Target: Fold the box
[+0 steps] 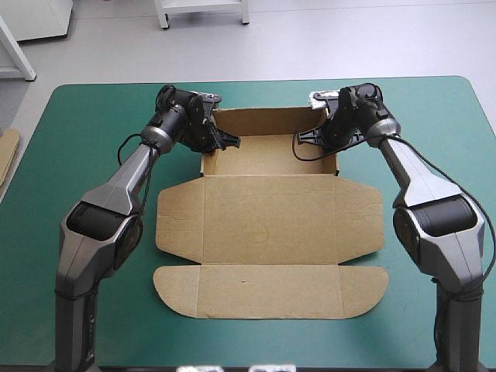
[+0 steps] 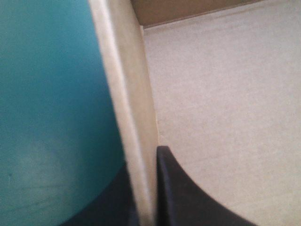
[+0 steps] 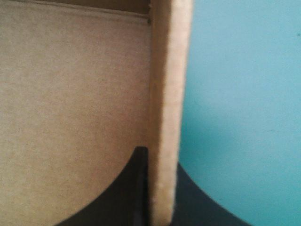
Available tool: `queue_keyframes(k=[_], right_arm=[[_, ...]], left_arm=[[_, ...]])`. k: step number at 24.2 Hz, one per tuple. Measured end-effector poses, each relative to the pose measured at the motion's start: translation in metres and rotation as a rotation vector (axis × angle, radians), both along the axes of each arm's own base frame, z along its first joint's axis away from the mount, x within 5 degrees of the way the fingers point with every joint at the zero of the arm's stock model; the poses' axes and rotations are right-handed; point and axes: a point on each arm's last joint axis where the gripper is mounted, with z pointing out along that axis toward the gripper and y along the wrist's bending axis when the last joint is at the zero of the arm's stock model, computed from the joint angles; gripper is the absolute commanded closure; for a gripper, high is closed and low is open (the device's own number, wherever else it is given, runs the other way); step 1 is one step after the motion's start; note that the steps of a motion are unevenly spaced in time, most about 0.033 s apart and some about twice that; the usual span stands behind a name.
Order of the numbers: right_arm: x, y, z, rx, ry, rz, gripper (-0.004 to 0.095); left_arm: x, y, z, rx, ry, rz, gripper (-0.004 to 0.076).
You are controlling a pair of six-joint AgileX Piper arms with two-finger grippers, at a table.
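Observation:
The brown box [image 1: 271, 217] lies mid-table as an open tray at the far side, its walls raised and its lid and flaps flat toward the front. My left gripper [image 1: 219, 143] is shut on the tray's left wall [image 2: 127, 94], with one black finger [image 2: 188, 197] inside the tray and the other outside over the cover. My right gripper [image 1: 319, 138] is shut on the right wall [image 3: 169, 84] in the same way, straddling its top edge. In the wrist views the left gripper [image 2: 143, 169] and the right gripper [image 3: 160, 160] each show the board's edge between the fingers.
The teal-green cover [image 1: 85, 139] shows bare on both sides of the box and along the front edge. An edge of more brown board [image 1: 8, 151] sticks in at the table's left edge.

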Motion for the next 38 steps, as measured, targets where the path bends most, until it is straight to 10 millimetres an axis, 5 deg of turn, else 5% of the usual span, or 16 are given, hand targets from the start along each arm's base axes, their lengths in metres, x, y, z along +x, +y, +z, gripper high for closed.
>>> queue_keyframes(k=[5,8,11,13,19,21,25,29,34,38], right_arm=[[0.001,0.0,0.003,-0.004,0.001,-0.001,0.0824],[0.002,0.001,0.005,-0.012,-0.005,0.014,0.0668],[0.004,0.002,0.012,-0.013,-0.03,0.033,0.0424],[0.004,0.003,0.021,-0.008,-0.049,0.035,0.0338],[-0.004,-0.001,0.052,-0.021,-0.091,0.038,0.0336],[-0.013,-0.006,0.071,-0.041,-0.112,0.035,0.0342],[-0.047,-0.016,0.133,-0.014,-0.235,0.041,0.0345],[-0.087,-0.026,0.189,0.029,-0.369,0.047,0.0345],[-0.11,-0.032,0.216,0.045,-0.439,0.048,0.0345],[-0.113,-0.032,0.219,0.056,-0.444,0.057,0.0345]], left_arm=[[0.0,0.0,0.001,0.002,-0.003,0.0,0.0626],[0.002,0.0,0.002,0.017,-0.011,-0.017,0.0436],[0.006,-0.003,0.001,0.018,-0.029,-0.036,0.0143],[0.008,-0.004,0.007,0.012,-0.052,-0.041,0.0083],[0.005,-0.003,0.031,-0.007,-0.087,-0.05,0.0107],[-0.004,0.001,0.055,0.001,-0.136,-0.065,0.0138],[-0.053,0.024,0.15,0.009,-0.304,-0.107,0.018],[-0.11,0.048,0.223,-0.007,-0.484,-0.108,0.0188],[-0.156,0.069,0.245,0.01,-0.528,-0.096,0.0189],[-0.191,0.084,0.241,0.027,-0.501,-0.087,0.0188]])
